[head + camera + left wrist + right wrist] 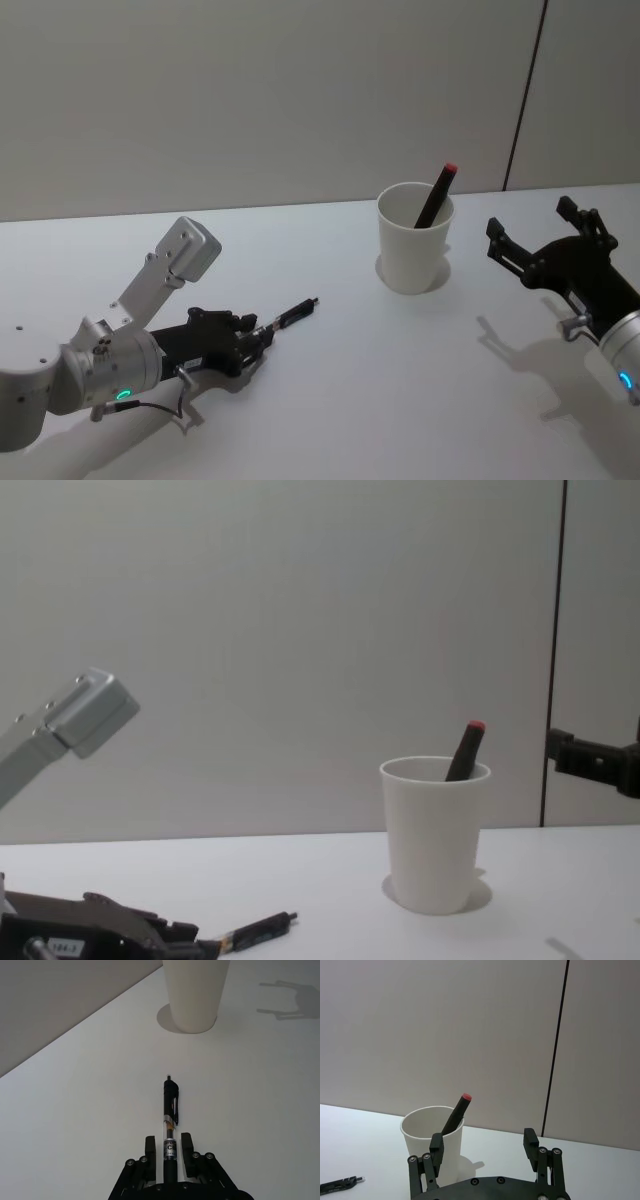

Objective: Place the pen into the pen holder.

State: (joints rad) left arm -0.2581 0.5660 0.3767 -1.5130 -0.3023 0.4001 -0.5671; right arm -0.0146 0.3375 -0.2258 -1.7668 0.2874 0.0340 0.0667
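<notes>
Left gripper (262, 335): low over the white bench (380, 410), jaws closing on a black pen (297, 314), well left of the pen holder (415, 250). Pen holder: upright, red-capped marker (436, 200) leaning inside. Right gripper (530, 222): right of the pen holder, jaws spread.

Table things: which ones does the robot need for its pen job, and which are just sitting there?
For the job:
black pen, between the left gripper's closing jaws
white pen holder

Just there:
red-tipped marker, leaning inside the pen holder
right gripper, open, to one side of the holder
</notes>
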